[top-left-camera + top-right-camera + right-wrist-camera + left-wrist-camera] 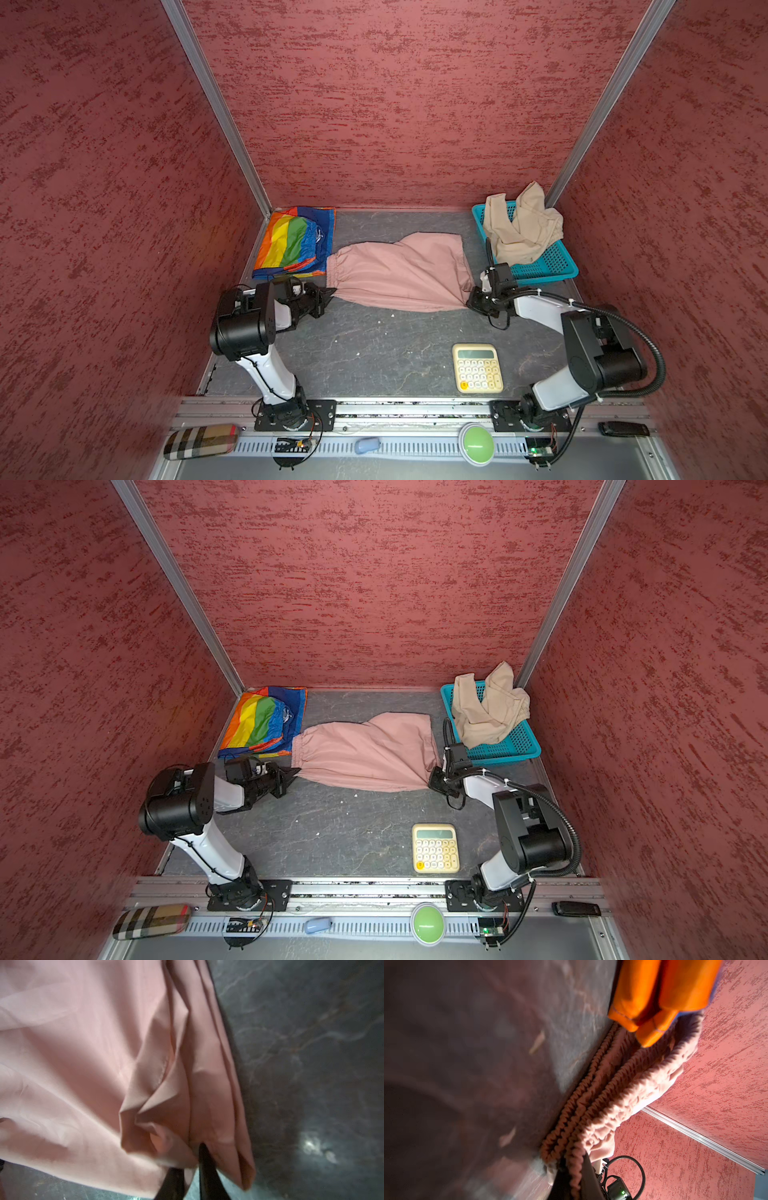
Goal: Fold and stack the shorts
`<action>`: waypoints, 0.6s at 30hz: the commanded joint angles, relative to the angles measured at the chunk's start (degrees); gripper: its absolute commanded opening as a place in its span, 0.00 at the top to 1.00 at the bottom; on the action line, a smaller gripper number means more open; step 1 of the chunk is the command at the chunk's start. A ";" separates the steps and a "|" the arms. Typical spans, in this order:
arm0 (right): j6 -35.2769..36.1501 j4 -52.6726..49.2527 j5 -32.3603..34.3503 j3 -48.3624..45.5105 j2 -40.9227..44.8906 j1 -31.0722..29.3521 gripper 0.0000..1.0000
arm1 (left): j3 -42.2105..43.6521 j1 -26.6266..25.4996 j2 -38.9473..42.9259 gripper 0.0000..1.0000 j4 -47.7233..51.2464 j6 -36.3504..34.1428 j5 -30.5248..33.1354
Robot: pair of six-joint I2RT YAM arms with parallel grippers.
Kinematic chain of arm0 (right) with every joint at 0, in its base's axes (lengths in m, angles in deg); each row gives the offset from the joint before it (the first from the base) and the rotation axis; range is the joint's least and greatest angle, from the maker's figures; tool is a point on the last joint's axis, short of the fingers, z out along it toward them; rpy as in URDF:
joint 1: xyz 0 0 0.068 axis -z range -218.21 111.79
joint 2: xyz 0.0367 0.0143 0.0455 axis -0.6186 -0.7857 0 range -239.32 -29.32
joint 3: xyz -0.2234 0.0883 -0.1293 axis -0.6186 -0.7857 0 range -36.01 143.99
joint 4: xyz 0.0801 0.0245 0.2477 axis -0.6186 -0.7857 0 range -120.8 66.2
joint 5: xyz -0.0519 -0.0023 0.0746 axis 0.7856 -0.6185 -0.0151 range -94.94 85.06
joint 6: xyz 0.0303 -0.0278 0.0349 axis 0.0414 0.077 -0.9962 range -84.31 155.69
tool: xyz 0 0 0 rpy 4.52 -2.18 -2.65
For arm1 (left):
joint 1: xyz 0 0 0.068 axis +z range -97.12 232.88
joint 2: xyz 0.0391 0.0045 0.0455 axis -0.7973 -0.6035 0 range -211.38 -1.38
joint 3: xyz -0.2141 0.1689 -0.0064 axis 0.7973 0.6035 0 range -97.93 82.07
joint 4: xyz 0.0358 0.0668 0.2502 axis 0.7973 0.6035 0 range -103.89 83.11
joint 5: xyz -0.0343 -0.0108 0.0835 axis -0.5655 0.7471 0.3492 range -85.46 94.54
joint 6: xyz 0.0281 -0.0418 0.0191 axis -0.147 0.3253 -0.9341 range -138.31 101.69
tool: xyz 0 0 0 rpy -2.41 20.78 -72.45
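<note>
Waistband corner of the pink shorts sits clamped in the left gripper, just beside the folded rainbow shorts. The garment stretches across the mat to the right gripper, its hem corner between slightly parted fingers; whether they pinch it I cannot tell. Behind, the beige shorts lie heaped in the basket.
</note>
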 commanded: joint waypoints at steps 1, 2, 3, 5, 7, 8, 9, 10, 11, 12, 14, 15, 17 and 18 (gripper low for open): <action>1.15 -2.84 4.73 3.57 0.93 0.51 0.69 | -1.23 0.81 3.61 0.96 4.80 -2.19 2.16; 1.27 -3.83 5.13 4.48 1.76 0.55 0.66 | -1.57 0.84 5.10 0.94 7.81 -2.83 2.31; 1.61 -5.13 5.59 5.63 2.68 0.51 0.62 | -2.05 0.90 7.09 0.88 10.46 -3.84 2.63; 2.05 -7.28 5.78 7.81 4.78 0.56 0.56 | -3.36 1.05 11.07 0.64 16.46 -6.00 3.49; 2.46 -9.25 5.48 9.99 5.66 0.50 0.51 | -4.89 0.94 15.18 0.33 21.92 -7.60 4.22; 2.67 -10.08 5.39 10.95 5.64 0.50 0.49 | -5.68 1.02 16.98 0.23 24.59 -8.38 4.58; 2.83 -10.83 5.45 11.86 7.48 0.35 0.46 | -6.79 1.07 19.12 0.10 28.47 -9.82 5.31; 2.99 -11.38 5.48 12.80 7.87 0.14 0.44 | -8.41 1.30 21.18 0.00 33.24 -11.84 6.55; 2.95 -11.87 5.31 13.47 8.12 -0.06 0.41 | -9.90 1.58 22.67 0.01 37.27 -14.05 7.78; 2.99 -12.36 5.30 14.32 8.30 -0.33 0.39 | -11.25 2.15 24.06 0.01 40.79 -16.13 8.91; 2.95 -13.12 6.00 15.80 8.52 -1.39 0.34 | -13.24 3.36 25.62 0.01 44.80 -18.78 10.29; 2.89 -13.36 6.29 16.53 8.61 -2.02 0.31 | -14.27 3.79 26.09 0.01 46.09 -19.64 10.79; 2.30 -12.35 5.27 17.50 8.32 -3.37 0.25 | -16.88 3.49 26.36 0.01 47.73 -20.53 11.33; 1.54 -10.82 4.16 17.76 7.78 -4.34 0.22 | -18.79 3.01 26.24 0.01 48.61 -20.54 11.64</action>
